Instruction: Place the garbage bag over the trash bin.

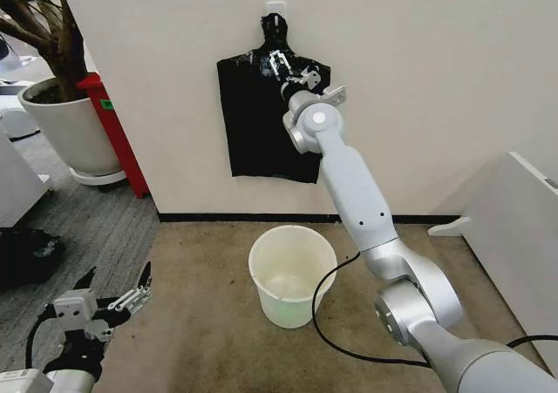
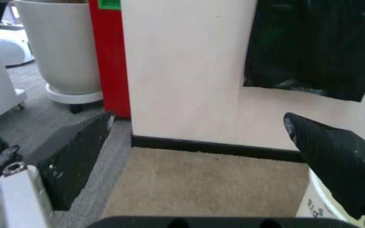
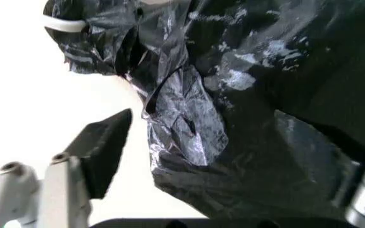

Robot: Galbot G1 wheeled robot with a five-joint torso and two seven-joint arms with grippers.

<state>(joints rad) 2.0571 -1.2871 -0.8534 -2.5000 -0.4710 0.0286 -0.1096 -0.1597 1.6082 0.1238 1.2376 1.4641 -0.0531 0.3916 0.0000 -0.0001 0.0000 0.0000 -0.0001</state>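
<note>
Garbage bag (image 1: 261, 118) hangs flat on the wall from a hook, above the trash bin (image 1: 292, 274) on the carpet; thin crinkly film, judged light, limp and slippery, best pinched at the bunched neck. Right gripper (image 1: 286, 64) is just below that neck, jaws spread around crumpled plastic, not clamped. Left gripper (image 1: 118, 299) sits low, open and empty; no readable labels.

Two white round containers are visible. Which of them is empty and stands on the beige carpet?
The trash bin, the small cream-white bucket below the black bag on the wall. The other, a large plant pot on the far left, holds a tree.
</note>
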